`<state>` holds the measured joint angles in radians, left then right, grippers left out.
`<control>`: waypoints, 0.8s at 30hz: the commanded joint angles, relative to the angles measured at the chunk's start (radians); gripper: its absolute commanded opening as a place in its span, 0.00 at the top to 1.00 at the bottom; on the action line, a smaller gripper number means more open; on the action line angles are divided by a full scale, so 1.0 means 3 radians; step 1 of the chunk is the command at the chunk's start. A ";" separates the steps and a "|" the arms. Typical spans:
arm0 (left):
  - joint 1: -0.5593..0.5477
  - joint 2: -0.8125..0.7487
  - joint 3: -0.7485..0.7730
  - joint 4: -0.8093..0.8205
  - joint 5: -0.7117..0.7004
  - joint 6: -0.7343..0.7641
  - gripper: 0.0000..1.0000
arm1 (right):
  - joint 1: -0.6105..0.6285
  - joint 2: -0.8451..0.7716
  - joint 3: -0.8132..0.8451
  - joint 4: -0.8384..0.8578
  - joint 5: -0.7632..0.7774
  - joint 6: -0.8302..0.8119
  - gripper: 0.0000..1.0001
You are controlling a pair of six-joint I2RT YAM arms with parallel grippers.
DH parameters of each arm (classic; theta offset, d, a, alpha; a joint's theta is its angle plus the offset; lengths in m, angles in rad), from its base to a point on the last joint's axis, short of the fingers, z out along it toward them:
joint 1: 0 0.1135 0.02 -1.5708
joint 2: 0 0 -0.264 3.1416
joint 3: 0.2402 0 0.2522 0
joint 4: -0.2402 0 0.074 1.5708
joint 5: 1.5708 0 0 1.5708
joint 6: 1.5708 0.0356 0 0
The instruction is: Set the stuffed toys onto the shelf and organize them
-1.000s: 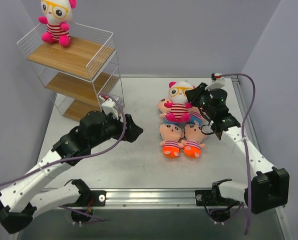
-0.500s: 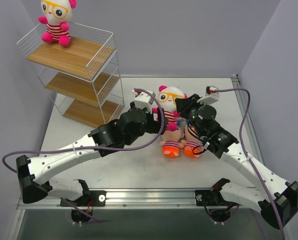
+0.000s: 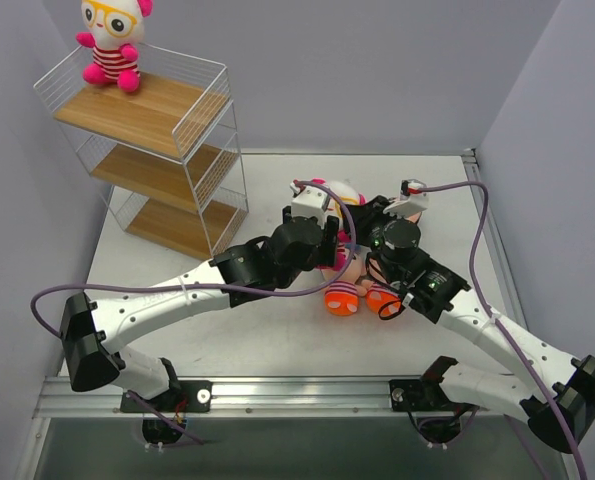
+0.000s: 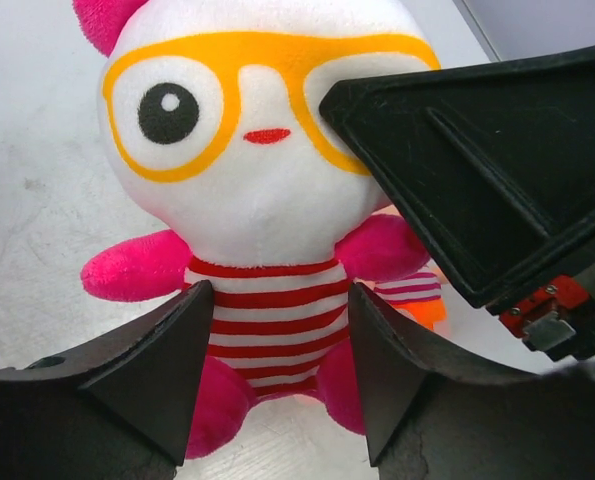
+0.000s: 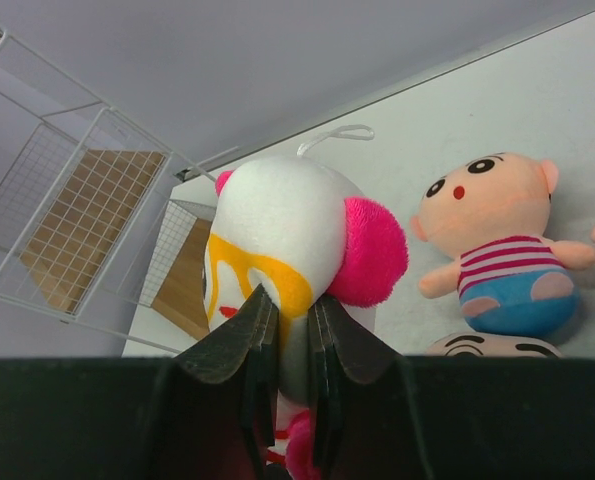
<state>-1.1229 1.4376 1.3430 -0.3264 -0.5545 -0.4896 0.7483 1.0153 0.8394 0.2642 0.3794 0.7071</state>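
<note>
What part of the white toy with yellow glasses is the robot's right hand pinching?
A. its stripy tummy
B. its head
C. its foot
B: in the right wrist view, the right gripper has its two fingers closed on the round head of the white toy, not on a foot or the tummy.

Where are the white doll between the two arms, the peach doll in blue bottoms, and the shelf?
white doll (image 4: pixel 265 195): left wrist view, on its face.
peach doll (image 5: pixel 505 262): right wrist view, on its striped shirt.
shelf (image 3: pixel 142 112): top external view, on its top board.
</note>
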 commanded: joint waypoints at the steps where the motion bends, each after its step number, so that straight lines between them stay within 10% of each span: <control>1: -0.0015 0.0040 0.0156 0.0019 -0.0161 -0.0045 0.35 | 0.0052 -0.0071 0.0019 0.0203 0.0126 0.0036 1.00; 19: -0.0010 0.0050 0.0054 0.0095 -0.0192 0.0011 0.98 | 0.0170 -0.0152 -0.0057 0.0250 0.0060 0.0026 0.99; 24: -0.0015 -0.0077 -0.0028 0.0218 -0.0090 0.0210 0.98 | 0.0170 -0.0285 -0.0022 0.0122 0.0121 -0.0167 0.57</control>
<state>-1.1252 1.4620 1.3369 -0.3302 -0.5934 -0.4789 0.7868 0.9806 0.8227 0.2642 0.3950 0.6926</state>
